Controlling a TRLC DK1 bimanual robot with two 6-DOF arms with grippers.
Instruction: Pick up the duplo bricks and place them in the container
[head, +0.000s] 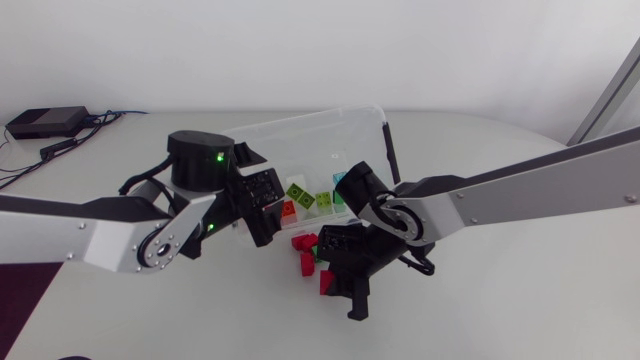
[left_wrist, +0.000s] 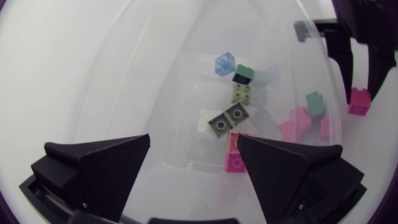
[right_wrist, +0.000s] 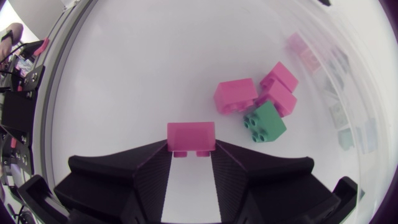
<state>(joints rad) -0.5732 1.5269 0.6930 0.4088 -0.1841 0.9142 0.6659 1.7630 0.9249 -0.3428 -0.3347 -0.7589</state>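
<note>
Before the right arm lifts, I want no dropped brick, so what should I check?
1. Right gripper shut on the held brick: ok, both fingers touch its sides.
2. Brick seated deep: not ok, it sits only at the fingertips.
3. Neighbours apart from it: ok, the green brick and the pink ones beside it lie ahead, not touching it.
4. Drop path free: not ok, the left gripper hangs open over the container.
5. Room in the container: ok, only a few bricks lie inside.
</note>
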